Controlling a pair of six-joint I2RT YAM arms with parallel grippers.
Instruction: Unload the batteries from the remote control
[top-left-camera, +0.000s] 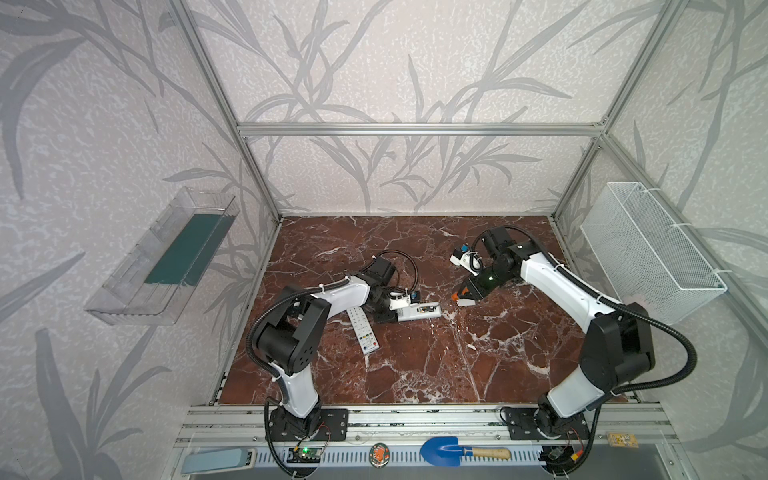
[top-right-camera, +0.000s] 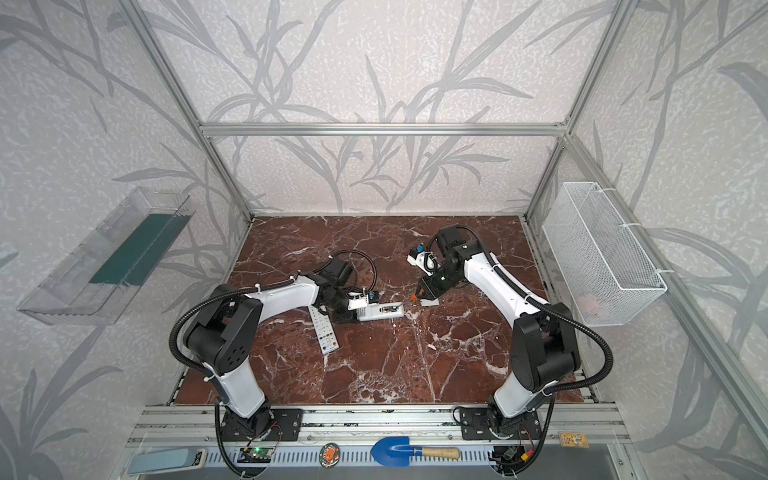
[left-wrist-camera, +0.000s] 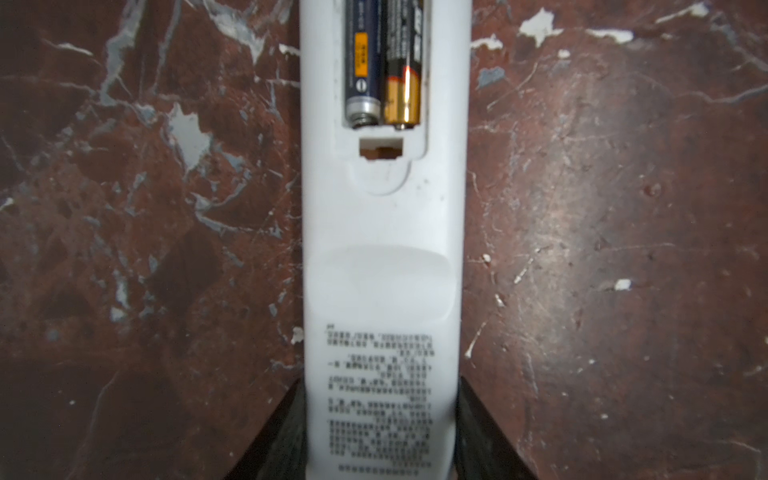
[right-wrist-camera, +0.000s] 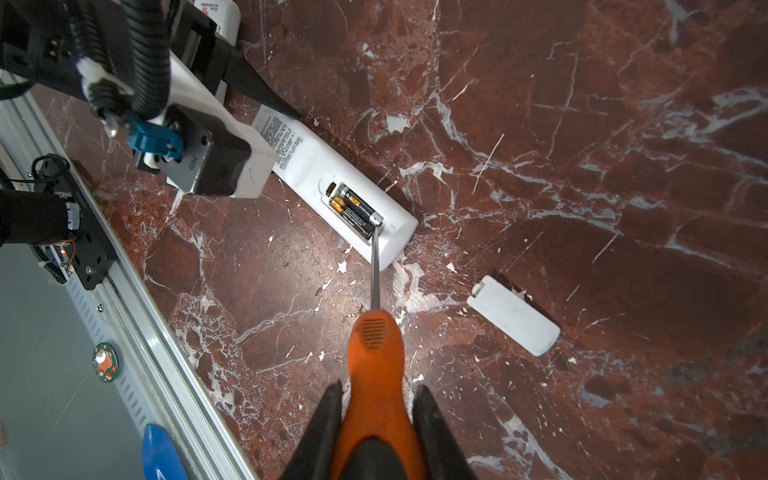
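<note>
A white remote control (left-wrist-camera: 382, 249) lies back-up on the marble table, its battery bay uncovered. Two batteries (left-wrist-camera: 382, 75) sit side by side in the bay, one dark blue, one black and copper; both top views show them as a dark patch (top-left-camera: 424, 308) (top-right-camera: 390, 309). My left gripper (left-wrist-camera: 380, 386) is shut on the remote's printed end. My right gripper (right-wrist-camera: 377, 388) is shut on an orange-handled screwdriver (right-wrist-camera: 376, 357). Its metal tip touches the silver end of the dark blue battery (right-wrist-camera: 355, 210).
The loose white battery cover (right-wrist-camera: 513, 313) lies beside the screwdriver. A second remote (top-left-camera: 363, 330), buttons up, lies by the left arm. A wire basket (top-left-camera: 648, 253) hangs on the right wall and a clear bin (top-left-camera: 166, 257) on the left. A blue trowel (top-left-camera: 444, 452) rests on the front rail.
</note>
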